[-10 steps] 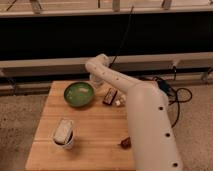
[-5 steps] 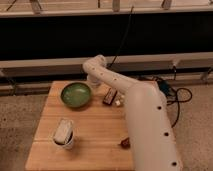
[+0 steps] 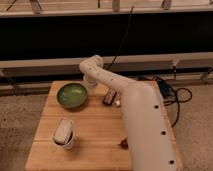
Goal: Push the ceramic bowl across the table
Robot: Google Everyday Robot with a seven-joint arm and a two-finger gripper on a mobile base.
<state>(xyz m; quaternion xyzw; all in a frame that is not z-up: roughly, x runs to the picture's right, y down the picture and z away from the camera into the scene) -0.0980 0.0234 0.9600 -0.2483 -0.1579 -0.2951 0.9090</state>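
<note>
The ceramic bowl (image 3: 71, 95) is round, shallow and glossy green, and it rests on the far left part of the table (image 3: 95, 135), a light-brown wooden plank top. My white arm rises from the lower right, bends at an elbow above the table's far edge and comes down to the gripper (image 3: 90, 83). The gripper sits right against the bowl's far right rim.
A white cup with a pale packet (image 3: 64, 134) stands near the table's front left. A small dark object (image 3: 109, 97) lies right of the bowl, beside the arm. A small dark mark (image 3: 123, 144) sits by the arm lower down. Cables (image 3: 172, 95) lie on the floor to the right.
The bowl has slid leftward across the table over both steps, and the gripper has followed it left while staying at its right rim.
</note>
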